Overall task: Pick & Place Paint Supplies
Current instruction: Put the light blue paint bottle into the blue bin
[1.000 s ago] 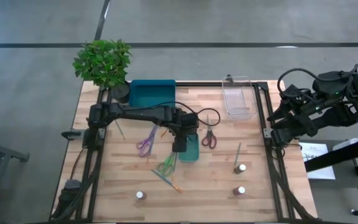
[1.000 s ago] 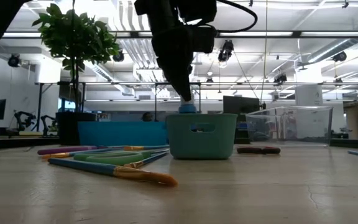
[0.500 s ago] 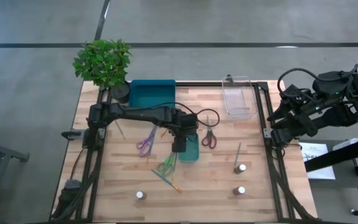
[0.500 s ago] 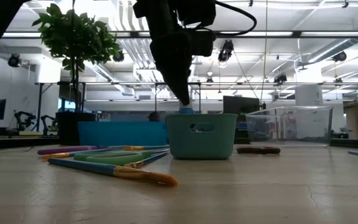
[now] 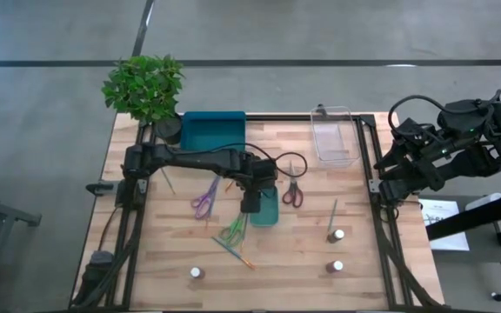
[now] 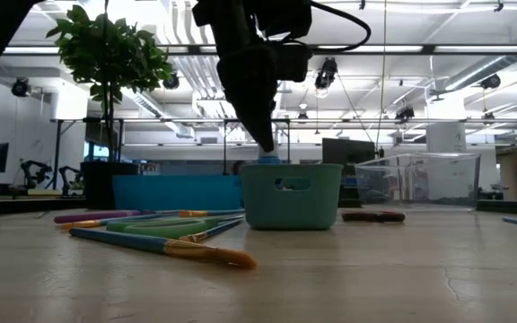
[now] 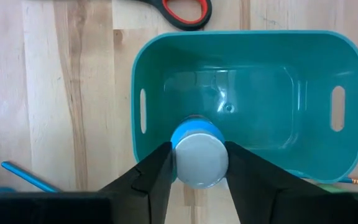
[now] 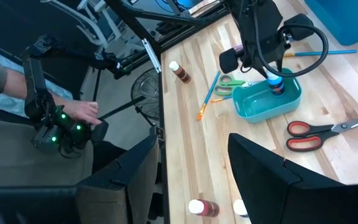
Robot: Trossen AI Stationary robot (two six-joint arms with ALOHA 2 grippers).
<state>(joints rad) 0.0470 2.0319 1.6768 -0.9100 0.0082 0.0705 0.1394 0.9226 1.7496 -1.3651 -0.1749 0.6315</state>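
Observation:
My left gripper (image 5: 250, 205) is shut on a small blue pot with a white cap (image 7: 198, 158), over the far end of the small teal bin (image 5: 268, 211). In the low view the pot (image 6: 270, 159) shows just above the bin's rim (image 6: 292, 167). Three more white-capped pots (image 5: 196, 273) (image 5: 338, 236) (image 5: 337, 266) stand on the table. Purple (image 5: 205, 196), green (image 5: 233, 229) and red scissors (image 5: 293, 192) and thin brushes (image 5: 232, 252) (image 5: 334, 213) lie flat. My right gripper (image 8: 194, 180) is open and empty, off the table's right edge. My left gripper pinches the pot by the sides of its cap (image 7: 178, 155) between its two fingers (image 7: 157, 171). The fingers come from above, pointing down. The pot stands upright, cap up, its lower part inside the bin; whether it touches the bin's floor I cannot tell.
A large teal tray (image 5: 212, 130) and a clear tray (image 5: 335, 137) stand at the far edge, with a potted plant (image 5: 144, 87) at the far left corner. A person's hand (image 8: 82, 115) holds a device beyond the table.

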